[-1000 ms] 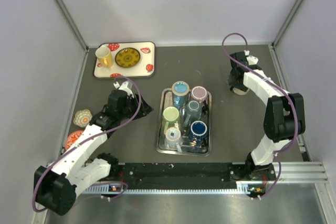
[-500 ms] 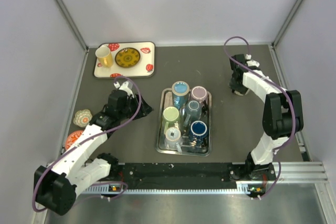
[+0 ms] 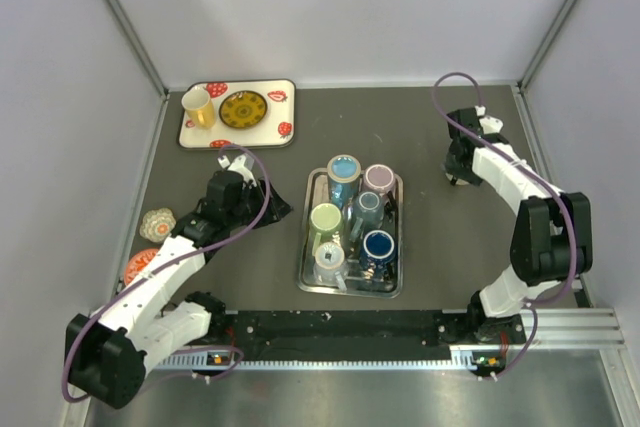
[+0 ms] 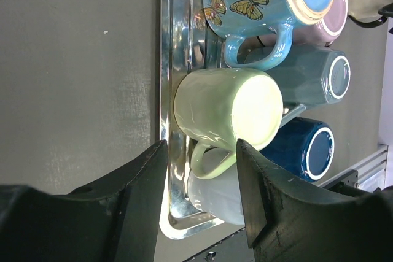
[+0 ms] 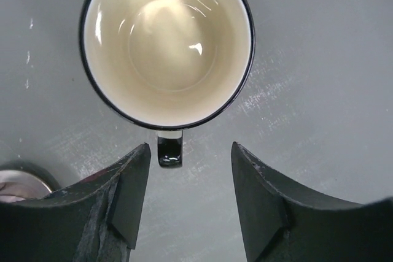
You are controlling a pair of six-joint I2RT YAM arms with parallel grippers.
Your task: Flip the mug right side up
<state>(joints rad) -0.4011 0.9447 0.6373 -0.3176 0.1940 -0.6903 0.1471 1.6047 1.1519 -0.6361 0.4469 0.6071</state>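
Black right claw (image 5: 190,146) parted, seemingly empty

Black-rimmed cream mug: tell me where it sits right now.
The mug stands open side up on the table's far right side, right of the metal tray; the right wrist view shows it just beyond the open right gripper.

1. A dark grey desk (image 3: 440,247) carries everything.
2. Centre: a steel tray (image 3: 304,267).
3. 11 o'clock: a strawberry-print tray (image 3: 282,112).
4. 2 o'clock: a cream mug (image 5: 167,44), mouth up.
5. 9 o'clock: a flower-shaped piece (image 3: 157,224) beside an orange disc (image 3: 140,265).
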